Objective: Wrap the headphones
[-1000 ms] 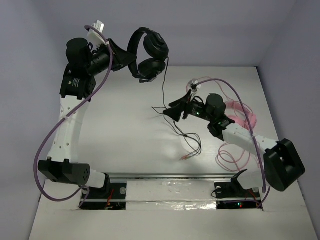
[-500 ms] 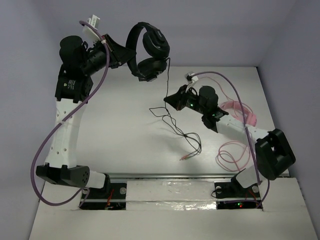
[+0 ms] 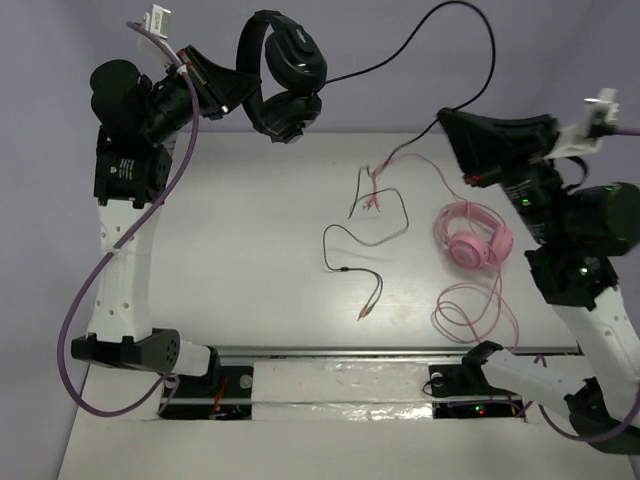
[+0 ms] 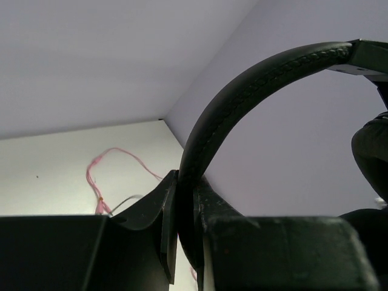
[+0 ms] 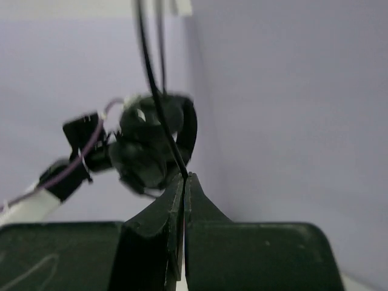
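Observation:
The black headphones (image 3: 285, 75) hang in the air at the back left, held by their padded headband (image 4: 242, 91). My left gripper (image 3: 228, 88) is shut on that headband, which is pinched between its jaws (image 4: 185, 188). The thin black cable (image 3: 420, 35) arcs from the earcups up and over to my right gripper (image 3: 447, 120), raised high at the right. This gripper (image 5: 183, 177) is shut on the cable (image 5: 151, 79). Below it the rest of the cable (image 3: 365, 235) lies looped on the table, ending in a plug (image 3: 364, 313). In the right wrist view the headphones (image 5: 151, 145) show blurred beyond the fingertips.
Pink headphones (image 3: 472, 237) lie on the table at the right, and their pink cable (image 3: 470, 310) loops toward the front edge and back toward the centre (image 3: 385, 165). The enclosure's walls stand close behind both raised arms.
My right gripper shut on the black cable and swung up and to the right, lifting a long arc off the table and uncovering the pink headphones. The left arm raised the headphones slightly leftward.

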You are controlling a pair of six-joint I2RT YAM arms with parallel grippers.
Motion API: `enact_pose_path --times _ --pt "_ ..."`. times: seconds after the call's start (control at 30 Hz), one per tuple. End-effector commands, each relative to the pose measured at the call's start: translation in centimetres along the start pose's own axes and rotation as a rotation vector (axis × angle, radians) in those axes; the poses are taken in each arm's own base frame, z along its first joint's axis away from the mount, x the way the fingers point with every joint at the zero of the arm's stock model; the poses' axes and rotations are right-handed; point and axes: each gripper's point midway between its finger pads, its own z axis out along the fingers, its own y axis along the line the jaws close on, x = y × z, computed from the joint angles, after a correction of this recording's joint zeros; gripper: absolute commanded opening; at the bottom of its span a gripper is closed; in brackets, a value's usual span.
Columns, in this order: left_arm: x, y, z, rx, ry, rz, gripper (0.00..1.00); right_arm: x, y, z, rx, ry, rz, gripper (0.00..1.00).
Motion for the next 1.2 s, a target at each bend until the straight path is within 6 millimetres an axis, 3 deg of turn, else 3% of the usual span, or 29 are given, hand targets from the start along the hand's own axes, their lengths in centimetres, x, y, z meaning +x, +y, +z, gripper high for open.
enact_pose_path --times 0.0,0.03,0.07,0.2,0.33,0.37,0.43,0.47,0.57,0.6,0.7,0.73,0.77,0.8,0.83,0.87,0.93,0.97,1.03,1.07,1.17 --pt "-2.3 -2.8 -1.1 0.060 -0.076 0.056 0.00 23.2 -5.6 -1.7 0.120 0.571 0.198 0.00" --pt "-2.2 -2.5 -1.0 0.054 -0.072 0.062 0.00 26.7 -6.1 -3.9 0.133 0.640 0.230 0.00" --pt "-2.3 -1.8 -1.0 0.036 -0.076 0.063 0.00 27.3 -5.5 -4.7 0.110 0.646 0.272 0.00" --pt "-2.7 -1.5 -1.0 0.030 -0.085 0.070 0.00 26.8 -5.0 -5.8 0.092 0.617 0.278 0.00" --pt "-1.9 0.1 -0.3 -0.004 -0.061 0.055 0.00 29.8 -6.2 -5.7 0.122 0.693 0.267 0.00" --pt "-0.9 1.4 0.0 -0.022 -0.034 0.035 0.00 31.0 -6.9 -5.6 0.137 0.713 0.261 0.00" --pt "-0.1 2.1 -0.3 -0.027 -0.028 0.027 0.00 31.1 -7.4 -4.8 0.145 0.689 0.248 0.00" --pt "2.1 4.1 0.1 -0.041 0.016 -0.026 0.00 31.5 -8.2 -4.4 0.175 0.679 0.237 0.00" --pt "3.6 3.2 -0.6 0.045 0.026 -0.107 0.00 31.2 -9.6 -1.7 0.211 0.624 0.196 0.00" --pt "4.7 4.0 -0.9 0.025 0.035 -0.132 0.00 31.9 -10.2 -0.2 0.215 0.628 0.188 0.00" --pt "6.1 6.3 -1.6 -0.080 0.032 -0.140 0.00 32.3 -11.5 1.9 0.246 0.600 0.150 0.00" --pt "7.6 8.1 -1.8 -0.129 0.047 -0.164 0.00 31.3 -11.7 3.0 0.249 0.565 0.134 0.00" --pt "7.2 7.8 -2.1 -0.136 0.026 -0.161 0.00 31.0 -11.7 3.6 0.244 0.552 0.128 0.00" --pt "8.7 9.2 -2.6 -0.174 0.028 -0.187 0.00 31.2 -11.8 4.0 0.243 0.562 0.125 0.00" --pt "9.4 9.9 -2.9 -0.198 0.032 -0.206 0.00 33.0 -12.5 4.3 0.255 0.600 0.127 0.00" --pt "10.2 10.7 -3.1 -0.225 0.037 -0.228 0.00 32.5 -12.3 5.6 0.241 0.588 0.127 0.00" --pt "12.4 12.1 -3.6 -0.259 0.082 -0.257 0.00 34.1 -12.7 5.9 0.237 0.606 0.142 0.00" --pt "13.0 12.4 -3.7 -0.264 0.096 -0.272 0.00 36.4 -12.9 5.4 0.236 0.643 0.171 0.00" --pt "14.2 12.9 -3.9 -0.265 0.102 -0.315 0.00 38.7 -13.3 4.9 0.242 0.672 0.207 0.00" --pt "14.2 12.9 -3.9 -0.259 0.092 -0.331 0.00 41.5 -13.3 3.4 0.245 0.728 0.268 0.00" --pt "14.5 12.5 -2.9 -0.172 0.064 -0.450 0.00 43.9 -11.7 2.5 0.202 0.730 0.324 0.00"
